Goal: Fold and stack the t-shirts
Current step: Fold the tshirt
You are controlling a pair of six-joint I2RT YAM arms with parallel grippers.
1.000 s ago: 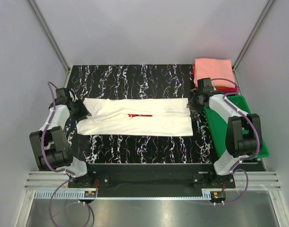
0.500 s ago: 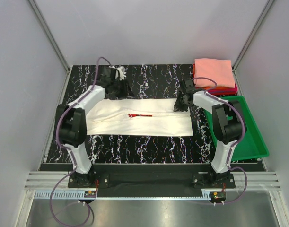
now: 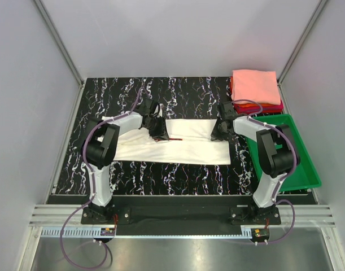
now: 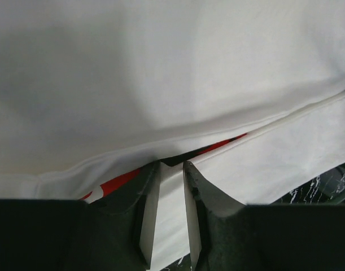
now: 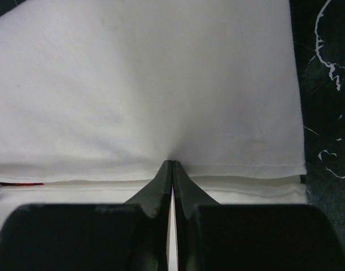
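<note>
- The cream-white t-shirt [image 3: 189, 144] is lying across the middle of the black marbled counter [image 3: 161, 175], folded lengthwise into a long band.
- A thin strip of its red print [image 4: 118, 182] is showing in the gap between two folded edges.
- The left arm [image 3: 104, 147] is rising from its base, bending at the elbow over the shirt's left end and reaching inward to the right.
- The left pincer [image 3: 156, 126] is sitting low over the middle of the shirt.
- In the left wrist view its fingers [image 4: 148, 209] are standing slightly apart, clamping a white hem of the shirt that is passing between them.
- The right arm [image 3: 271, 155] is stretching forward and angling in to the left, with its forearm crossing the far left corner of the green tray [image 3: 299, 169].
- The right pincer [image 3: 220, 129] is resting near the right end of the shirt.
- In the right wrist view its jaws are pressing almost together, pinching the folded edge where the cloth is puckering.
- A stack of folded t-shirts [image 3: 254, 86], salmon-pink on top with orange and red below, is sitting at the far right corner, just beyond the tray.
</note>
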